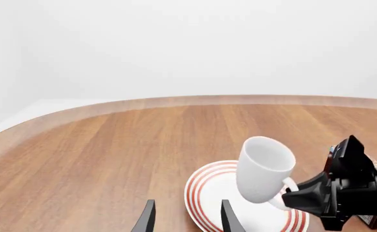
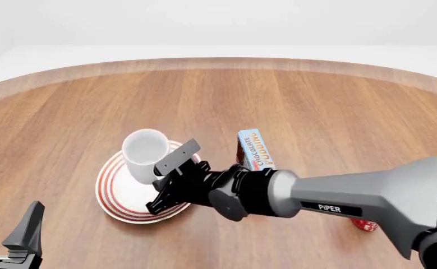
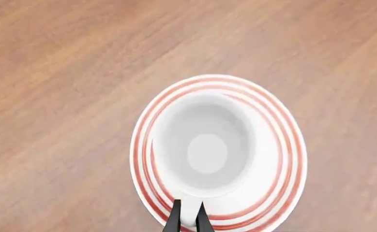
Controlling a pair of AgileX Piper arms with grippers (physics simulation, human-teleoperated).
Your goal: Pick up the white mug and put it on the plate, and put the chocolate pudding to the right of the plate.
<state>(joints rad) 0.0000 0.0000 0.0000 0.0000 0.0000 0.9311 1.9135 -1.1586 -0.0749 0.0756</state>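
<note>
white mug (image 2: 145, 155): sitting tilted over the plate (image 2: 112, 193), left of table centre
right gripper (image 3: 188, 218): pinching the mug handle
left gripper (image 2: 9, 227): hanging open at near-left edge
chocolate pudding (image 2: 254, 148): lying just right of the plate

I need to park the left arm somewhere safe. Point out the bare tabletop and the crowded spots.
Bare wood runs along the far table edge and across the whole left side, between the plate and the left gripper. It is crowded around the plate: the right gripper holds the white mug by its handle there, with the chocolate pudding close beside its arm.
</note>
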